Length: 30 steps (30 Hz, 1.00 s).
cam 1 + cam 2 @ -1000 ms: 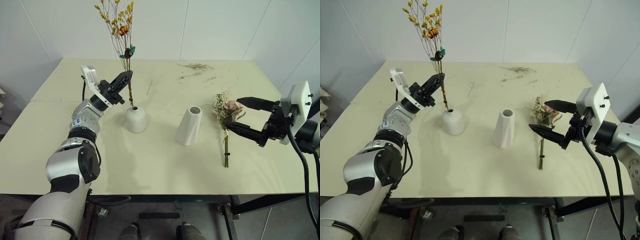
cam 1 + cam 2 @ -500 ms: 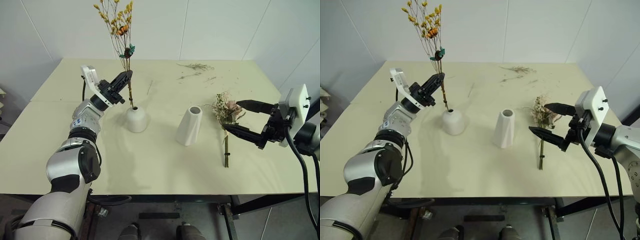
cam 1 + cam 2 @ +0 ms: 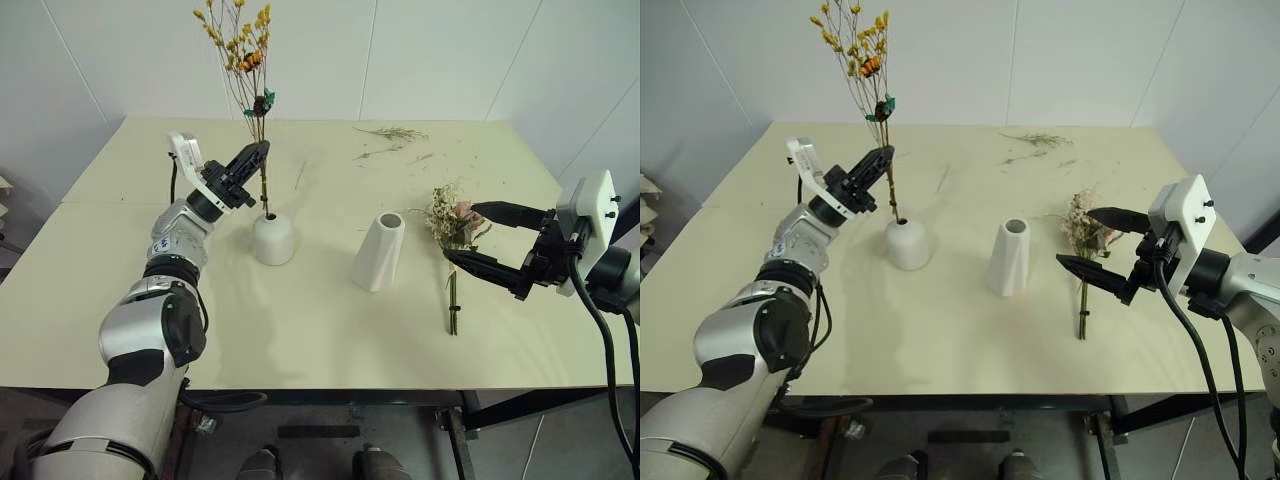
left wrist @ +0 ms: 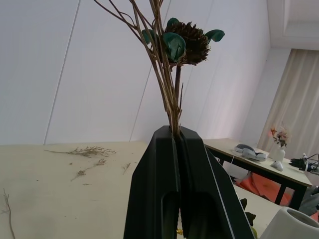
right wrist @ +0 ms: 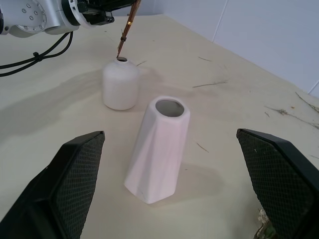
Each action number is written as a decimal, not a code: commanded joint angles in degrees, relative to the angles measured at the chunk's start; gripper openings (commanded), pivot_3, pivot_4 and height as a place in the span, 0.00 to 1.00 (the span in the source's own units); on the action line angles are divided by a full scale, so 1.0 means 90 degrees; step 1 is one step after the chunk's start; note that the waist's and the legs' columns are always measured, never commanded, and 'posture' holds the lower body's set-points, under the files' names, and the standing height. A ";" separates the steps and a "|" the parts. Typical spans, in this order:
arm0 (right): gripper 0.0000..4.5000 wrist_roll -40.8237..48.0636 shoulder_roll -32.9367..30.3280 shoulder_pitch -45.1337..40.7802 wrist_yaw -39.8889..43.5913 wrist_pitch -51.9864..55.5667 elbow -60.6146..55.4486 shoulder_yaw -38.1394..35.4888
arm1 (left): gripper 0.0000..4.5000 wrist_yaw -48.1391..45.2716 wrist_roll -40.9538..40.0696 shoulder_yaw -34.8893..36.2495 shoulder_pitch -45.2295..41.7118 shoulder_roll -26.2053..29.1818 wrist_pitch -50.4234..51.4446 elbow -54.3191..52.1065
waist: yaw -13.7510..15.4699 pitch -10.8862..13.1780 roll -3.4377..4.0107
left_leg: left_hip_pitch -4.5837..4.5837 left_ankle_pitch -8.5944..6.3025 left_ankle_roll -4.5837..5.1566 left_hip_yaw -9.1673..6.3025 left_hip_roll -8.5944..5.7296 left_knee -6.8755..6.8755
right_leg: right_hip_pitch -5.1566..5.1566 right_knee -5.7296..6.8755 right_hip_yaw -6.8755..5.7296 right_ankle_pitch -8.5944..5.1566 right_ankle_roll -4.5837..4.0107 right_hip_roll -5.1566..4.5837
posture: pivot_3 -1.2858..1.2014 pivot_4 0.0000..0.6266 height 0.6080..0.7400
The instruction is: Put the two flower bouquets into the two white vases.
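Left end effector clamped on yellow sprig, stems in round vase: release may tip it; right end effector apart beside that vase's neighbour bunch: risks crushing blooms.

Sprig tops cut off by wrist view's edge; its stem ends hidden inside short vase. Full bunch barely peeks in at the right wrist view's edge.

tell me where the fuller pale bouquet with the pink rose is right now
In the head views the fuller bouquet lies flat on the table, on the robot's right, just right of the tall tapered vase, with the open right gripper at its blossoms.
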 commanded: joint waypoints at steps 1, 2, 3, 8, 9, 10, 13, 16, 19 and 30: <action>1.00 0.0096 -0.0053 0.0009 -0.0067 -0.0017 -0.0224 -0.0270 | 0.01 0.0059 0.0134 -0.0022 -0.0073 0.0012 -0.0060 -0.0023 | -0.0002 0.0000 0.0000 | 0.0000 0.0000 0.0000 0.0000 0.0000 0.0000 | 0.0000 0.0000 0.0000 0.0000 0.0000 0.0000 | 0.52 0.24 1.00; 1.00 0.0092 -0.0056 0.0019 -0.0068 -0.0023 -0.0220 -0.0268 | 0.01 0.0063 0.0135 -0.0017 -0.0079 0.0013 -0.0068 -0.0025 | -0.0002 0.0000 0.0000 | 0.0001 0.0000 0.0000 0.0000 0.0000 0.0000 | 0.0000 0.0000 0.0000 0.0000 0.0000 0.0000 | 0.52 0.24 1.00; 1.00 0.0095 -0.0054 0.0024 -0.0074 -0.0026 -0.0221 -0.0271 | 0.01 0.0067 0.0133 -0.0011 -0.0093 0.0016 -0.0063 -0.0026 | -0.0001 0.0000 0.0000 | 0.0001 0.0000 0.0000 0.0000 0.0000 0.0000 | 0.0000 0.0000 0.0000 0.0000 0.0000 0.0000 | 0.52 0.24 1.00; 1.00 0.0083 -0.0036 0.0047 -0.0098 -0.0040 -0.0225 -0.0254 | 0.01 0.0136 0.0186 -0.0021 -0.0114 0.0039 -0.0090 -0.0017 | 0.0000 0.0000 0.0000 | 0.0001 0.0000 0.0000 0.0000 0.0000 0.0000 | 0.0001 0.0000 0.0000 0.0000 0.0000 0.0000 | 0.52 0.24 1.00; 1.00 0.0077 -0.0033 0.0055 -0.0099 -0.0045 -0.0221 -0.0251 | 0.01 0.0154 0.0193 -0.0017 -0.0118 0.0037 -0.0092 -0.0015 | 0.0000 0.0000 0.0000 | 0.0001 0.0000 0.0000 0.0000 0.0000 0.0001 | 0.0001 0.0000 0.0000 0.0000 0.0000 0.0000 | 0.52 0.24 1.00; 1.00 0.0075 -0.0032 0.0059 -0.0100 -0.0047 -0.0219 -0.0249 | 0.01 0.0187 0.0192 -0.0007 -0.0122 0.0031 -0.0079 -0.0011 | 0.0000 0.0000 0.0000 | 0.0001 0.0000 0.0000 0.0000 0.0000 0.0000 | 0.0001 0.0000 0.0000 0.0000 0.0000 0.0000 | 0.52 0.24 1.00; 1.00 0.0069 -0.0015 0.0046 -0.0116 -0.0053 -0.0210 -0.0212 | 0.01 0.0288 0.0246 -0.0032 -0.0106 0.0001 -0.0056 0.0011 | -0.0001 0.0000 0.0000 | 0.0001 0.0000 0.0000 0.0000 0.0000 0.0000 | 0.0001 0.0000 0.0000 0.0000 0.0001 0.0000 | 0.52 0.24 1.00; 1.00 0.0072 0.0000 0.0040 -0.0142 -0.0048 -0.0223 -0.0186 | 0.01 0.0265 0.0259 -0.0045 -0.0102 -0.0031 -0.0035 0.0008 | 0.0001 0.0000 0.0000 | 0.0001 0.0000 0.0000 0.0000 0.0000 0.0001 | 0.0001 0.0001 0.0000 0.0000 0.0001 0.0000 | 0.52 0.24 1.00; 1.00 0.0081 -0.0005 0.0050 -0.0148 -0.0042 -0.0231 -0.0188 | 0.01 0.0242 0.0287 -0.0062 -0.0089 -0.0045 -0.0021 0.0013 | -0.0002 0.0000 0.0000 | 0.0001 0.0000 0.0000 0.0000 0.0000 0.0001 | 0.0001 0.0000 0.0000 0.0000 0.0001 0.0000 | 0.52 0.24 1.00; 1.00 0.0051 0.0006 0.0000 -0.0167 -0.0053 -0.0193 -0.0112 | 0.01 0.0263 0.0494 -0.0127 -0.0070 -0.0149 -0.0066 0.0018 | -0.0001 0.0000 0.0000 | 0.0001 0.0000 0.0000 0.0000 0.0000 0.0001 | 0.0002 0.0001 0.0000 0.0001 0.0001 0.0000 | 0.52 0.24 1.00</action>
